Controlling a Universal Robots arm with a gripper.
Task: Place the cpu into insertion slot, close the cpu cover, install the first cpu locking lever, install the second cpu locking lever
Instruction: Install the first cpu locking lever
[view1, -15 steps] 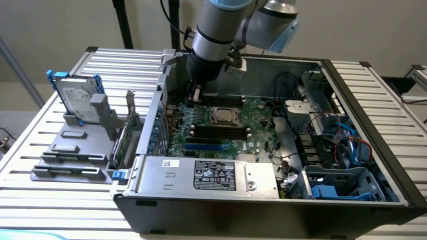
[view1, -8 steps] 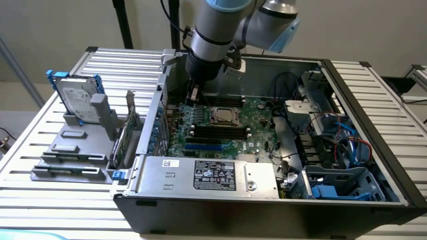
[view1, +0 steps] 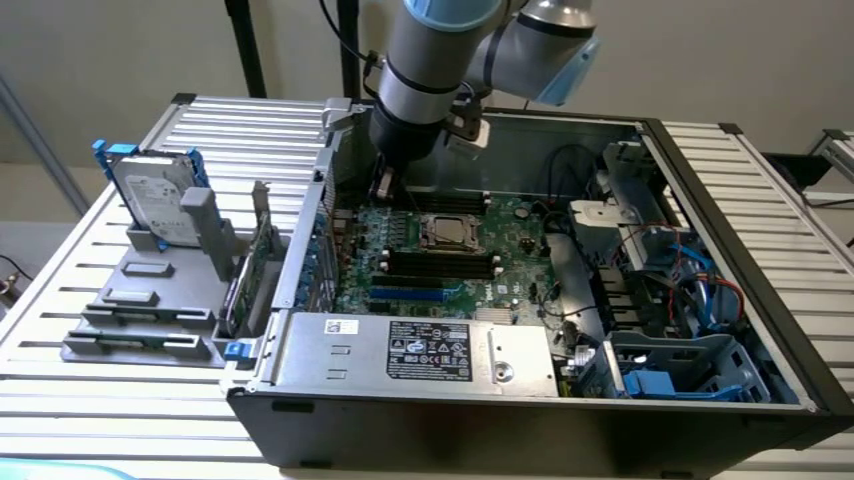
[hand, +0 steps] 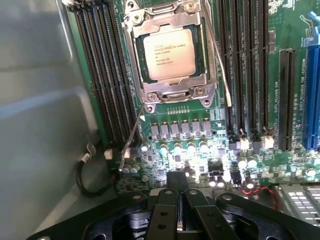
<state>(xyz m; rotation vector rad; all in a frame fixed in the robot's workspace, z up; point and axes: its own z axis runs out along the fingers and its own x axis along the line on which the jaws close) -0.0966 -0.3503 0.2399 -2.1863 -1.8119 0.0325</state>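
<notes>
On the exterior view's left, a hard drive stands on the bench. Further right, my tool, fingers pressed together on nothing, hangs over the motherboard. The cpu lies in the insertion slot under the lowered cpu cover, and the wire levers slant free.
</notes>
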